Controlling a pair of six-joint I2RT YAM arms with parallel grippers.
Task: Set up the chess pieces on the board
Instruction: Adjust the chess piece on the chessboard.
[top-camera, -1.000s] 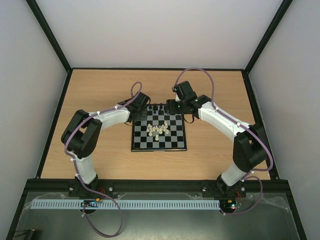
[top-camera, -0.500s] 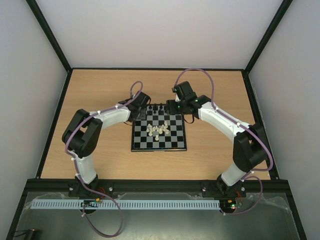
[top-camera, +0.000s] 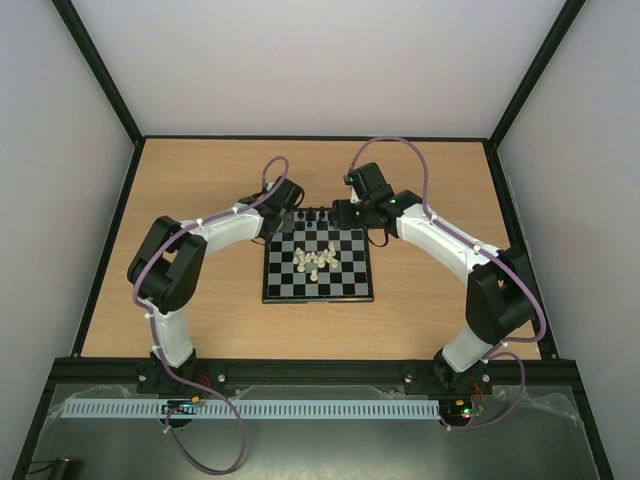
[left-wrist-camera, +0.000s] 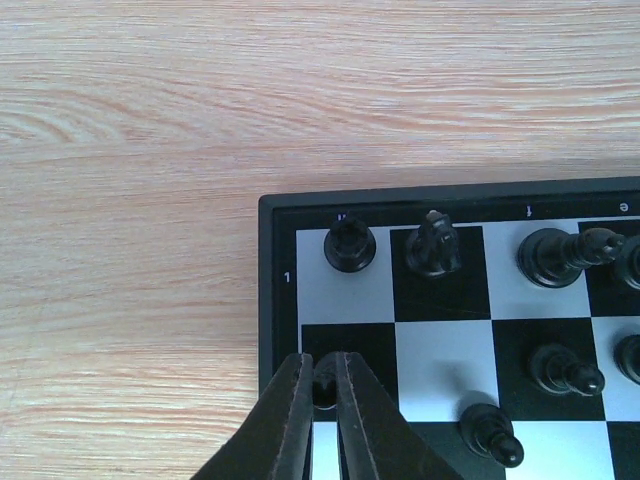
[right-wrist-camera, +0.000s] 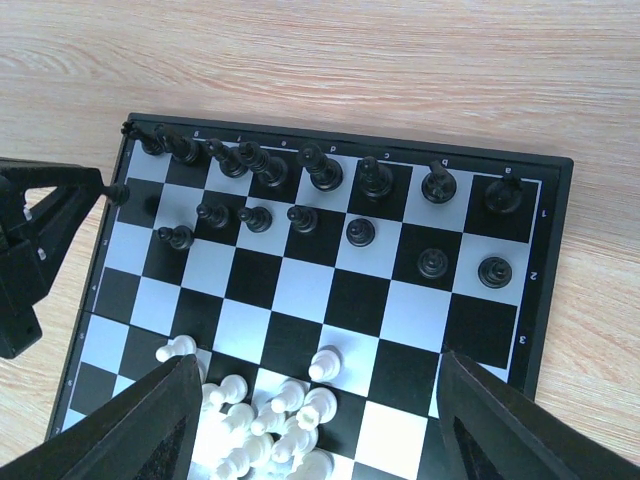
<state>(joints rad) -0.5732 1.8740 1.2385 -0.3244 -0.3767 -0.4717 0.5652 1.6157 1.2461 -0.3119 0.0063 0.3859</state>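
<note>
Left gripper (left-wrist-camera: 320, 362), lower centre, pinches a tiny black pawn (left-wrist-camera: 323, 390), likely light, rigid, slippery, best held mid-body; right gripper (right-wrist-camera: 320, 372) open, empty.

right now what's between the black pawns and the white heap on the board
Only bare squares: the right wrist view shows an empty band of board between black pawns and white heap.
</note>
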